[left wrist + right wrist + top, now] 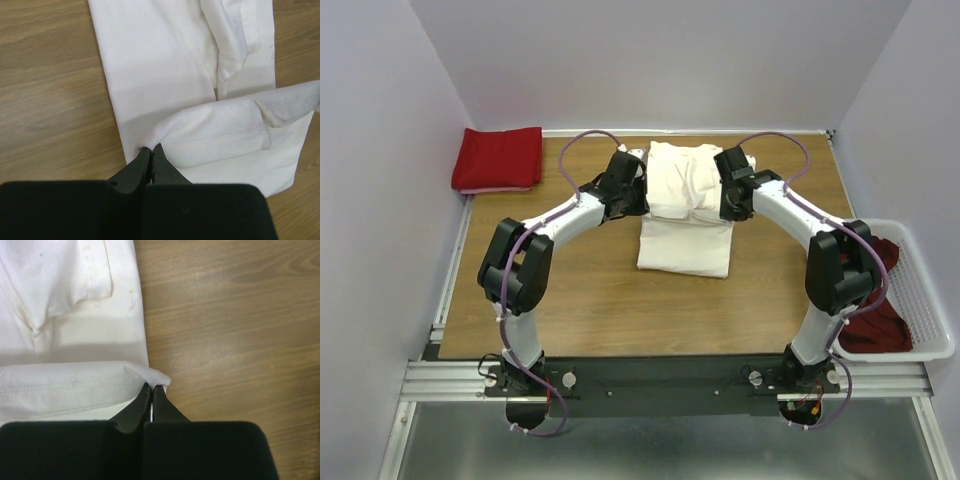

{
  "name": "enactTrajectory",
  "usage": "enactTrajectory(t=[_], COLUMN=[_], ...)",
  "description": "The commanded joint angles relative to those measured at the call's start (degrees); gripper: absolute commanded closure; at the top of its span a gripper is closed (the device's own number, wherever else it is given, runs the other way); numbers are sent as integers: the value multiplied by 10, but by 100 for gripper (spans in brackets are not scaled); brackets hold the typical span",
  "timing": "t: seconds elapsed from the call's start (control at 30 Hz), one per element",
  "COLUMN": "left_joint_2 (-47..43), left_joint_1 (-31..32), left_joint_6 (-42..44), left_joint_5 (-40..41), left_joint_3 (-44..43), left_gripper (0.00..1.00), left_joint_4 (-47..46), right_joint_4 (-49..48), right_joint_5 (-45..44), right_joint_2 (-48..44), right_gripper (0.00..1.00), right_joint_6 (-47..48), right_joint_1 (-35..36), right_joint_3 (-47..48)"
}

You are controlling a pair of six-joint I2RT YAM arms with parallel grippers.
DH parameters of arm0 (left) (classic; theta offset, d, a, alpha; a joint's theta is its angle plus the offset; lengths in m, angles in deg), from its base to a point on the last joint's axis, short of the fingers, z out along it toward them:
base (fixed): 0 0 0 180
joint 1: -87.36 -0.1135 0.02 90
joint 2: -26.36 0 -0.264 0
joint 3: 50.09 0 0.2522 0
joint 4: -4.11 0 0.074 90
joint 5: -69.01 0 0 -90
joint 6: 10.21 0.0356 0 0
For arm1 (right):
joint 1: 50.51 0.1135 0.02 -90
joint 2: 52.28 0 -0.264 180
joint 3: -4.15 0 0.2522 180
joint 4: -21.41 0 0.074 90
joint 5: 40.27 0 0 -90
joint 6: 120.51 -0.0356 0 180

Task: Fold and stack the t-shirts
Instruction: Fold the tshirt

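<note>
Two pinches are holding: we are finding the left gripper (151,150) and the right gripper (152,388) each clamped on a corner of the turned-over fold of the cream-white t-shirt (686,245), which is lying centrally on the wooden table (590,300). We are judging it light, soft and limp, best gripped at both corners together.
</note>
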Motion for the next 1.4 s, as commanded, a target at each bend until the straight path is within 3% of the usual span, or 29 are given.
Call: enactTrajectory(t=[0.0, 0.33, 0.4, 0.43, 0.47, 0.53, 0.63, 0.77, 0.83, 0.87, 0.9, 1.0, 1.37], left_joint_2=[34, 94, 96, 94, 89, 65, 20, -49, -82, -85, -82, -46, 50], left_joint_1=[-20, -34, -34, -34, -33, -31, -25, 5, 34, 44, 59, 82, 102], left_joint_6=[27, 27, 29, 27, 27, 26, 29, 29, 22, 18, 8, -2, 4], left_joint_5=[3, -10, -12, -14, -13, -4, 21, 64, 72, 70, 60, 26, -34], left_joint_3=[-24, -44, -46, -44, -41, -28, -11, 37, 78, 91, 99, 110, 75], left_gripper=[100, 99, 91, 86, 70, 56, 44, 47, 58, 72, 78, 88, 89], left_joint_4=[-13, -38, -36, -39, -42, -53, -56, -76, -98, -105, -113, -106, -8], right_joint_4=[-26, -50, -50, -50, -51, -51, -51, -85, -115, -143, -153, -185, -254], right_joint_5=[-6, -10, -6, -6, -6, -1, 5, 63, 137, 160, 201, 225, 214], right_joint_2=[32, 101, 102, 100, 88, 73, 40, -15, -40, -43, -43, -24, 67], right_gripper=[99, 95, 94, 88, 83, 77, 74, 72, 73, 75, 81, 84, 85], right_joint_6=[28, 34, 34, 33, 33, 36, 35, 42, 42, 37, 31, 14, 15], right_joint_1=[-17, -24, -23, -23, -24, -24, -23, -17, -10, -5, -3, 11, 18], right_joint_3=[26, 57, 58, 57, 53, 50, 38, -3, -43, -54, -62, -80, -81])
